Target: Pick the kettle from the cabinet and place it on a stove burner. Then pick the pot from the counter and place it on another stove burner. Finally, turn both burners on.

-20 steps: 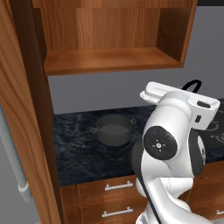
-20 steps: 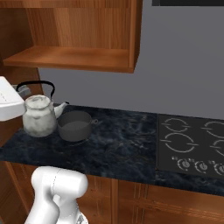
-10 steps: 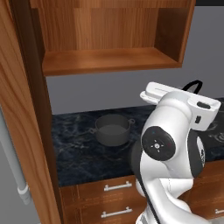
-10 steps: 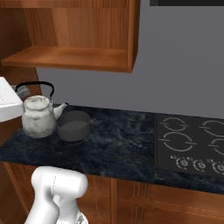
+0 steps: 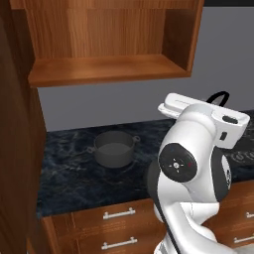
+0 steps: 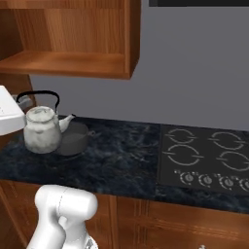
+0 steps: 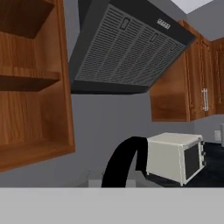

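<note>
I can't read any text, label, brand or number here; the small marks on the range hood (image 7: pixel 162 22) panel at one o'clock are too blurred to make out.

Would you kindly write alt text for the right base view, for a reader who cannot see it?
A mottled silver kettle hangs by its black handle just in front of a dark pot on the marble-look counter. A black cooktop with ring burners lies to the right, and an empty wooden cabinet hangs above.
</note>
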Controlling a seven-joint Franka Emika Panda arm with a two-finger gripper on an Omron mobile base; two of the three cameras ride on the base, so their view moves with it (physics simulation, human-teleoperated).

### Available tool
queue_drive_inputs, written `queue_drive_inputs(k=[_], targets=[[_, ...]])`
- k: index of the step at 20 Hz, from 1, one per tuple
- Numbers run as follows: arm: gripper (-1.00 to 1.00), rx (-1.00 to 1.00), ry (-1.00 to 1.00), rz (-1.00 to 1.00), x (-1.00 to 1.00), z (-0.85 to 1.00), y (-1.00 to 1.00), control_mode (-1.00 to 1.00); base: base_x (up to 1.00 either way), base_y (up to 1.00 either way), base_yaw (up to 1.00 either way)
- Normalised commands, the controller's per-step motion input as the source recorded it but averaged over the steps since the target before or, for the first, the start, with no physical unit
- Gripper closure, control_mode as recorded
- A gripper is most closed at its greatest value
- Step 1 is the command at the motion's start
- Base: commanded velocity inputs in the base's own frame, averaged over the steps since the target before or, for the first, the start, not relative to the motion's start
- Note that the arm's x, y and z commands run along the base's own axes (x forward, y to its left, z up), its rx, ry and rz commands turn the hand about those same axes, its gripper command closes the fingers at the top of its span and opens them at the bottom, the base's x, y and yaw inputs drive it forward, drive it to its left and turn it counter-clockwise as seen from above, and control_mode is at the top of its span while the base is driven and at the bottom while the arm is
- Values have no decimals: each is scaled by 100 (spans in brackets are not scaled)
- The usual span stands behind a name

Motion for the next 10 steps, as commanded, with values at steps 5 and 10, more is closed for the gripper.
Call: queue_drive_inputs(k=[5,10], targets=[[100,0,0,0,0,0,0,100,-25,-52,0],[100,0,0,0,0,0,0,100,-19,-63,0]])
